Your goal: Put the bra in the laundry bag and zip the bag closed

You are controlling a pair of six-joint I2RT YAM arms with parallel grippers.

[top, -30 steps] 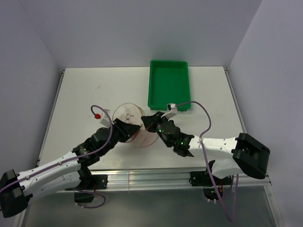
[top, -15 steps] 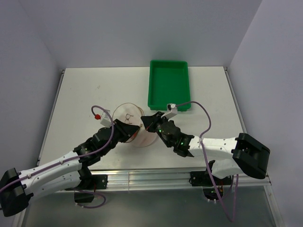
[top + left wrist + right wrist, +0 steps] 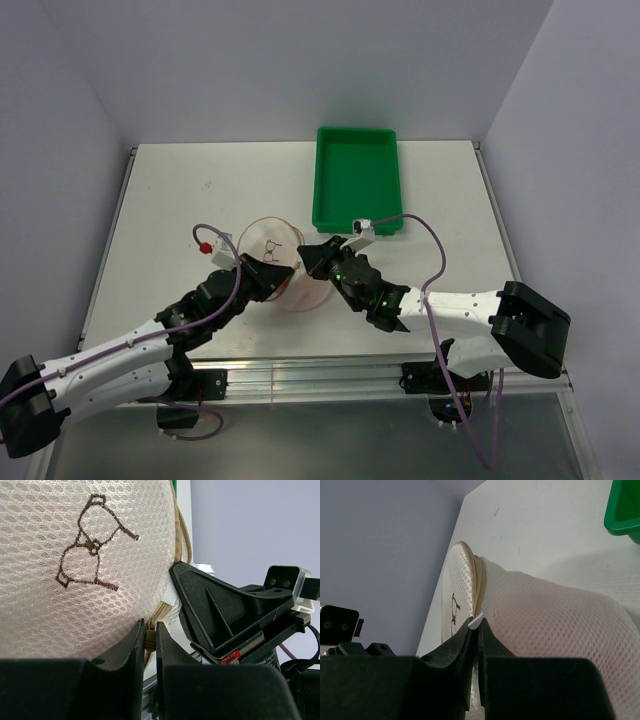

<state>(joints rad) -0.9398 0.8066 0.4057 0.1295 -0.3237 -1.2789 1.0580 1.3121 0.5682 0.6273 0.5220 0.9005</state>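
Observation:
The cream mesh laundry bag (image 3: 283,262) lies at the table's near middle, its round end with a brown printed mark (image 3: 89,545) facing up. Pink fabric of the bra (image 3: 555,625) shows through the mesh. My left gripper (image 3: 149,642) is shut on the tan zipper pull (image 3: 149,641) at the bag's near edge; in the top view it sits at the bag's left side (image 3: 268,276). My right gripper (image 3: 477,627) is shut on a small white tag (image 3: 476,620) of the bag beside the zipper line (image 3: 479,587), at the bag's right side (image 3: 312,258).
A green plastic tray (image 3: 356,179) stands behind the bag at the back right; its corner shows in the right wrist view (image 3: 623,510). The white table (image 3: 180,190) ends near the arm bases. A red-tipped cable fitting (image 3: 205,243) sits left of the bag.
The left gripper has just closed on the zipper pull at the bag's edge, hardly moving. The right arm and the bag have hardly moved.

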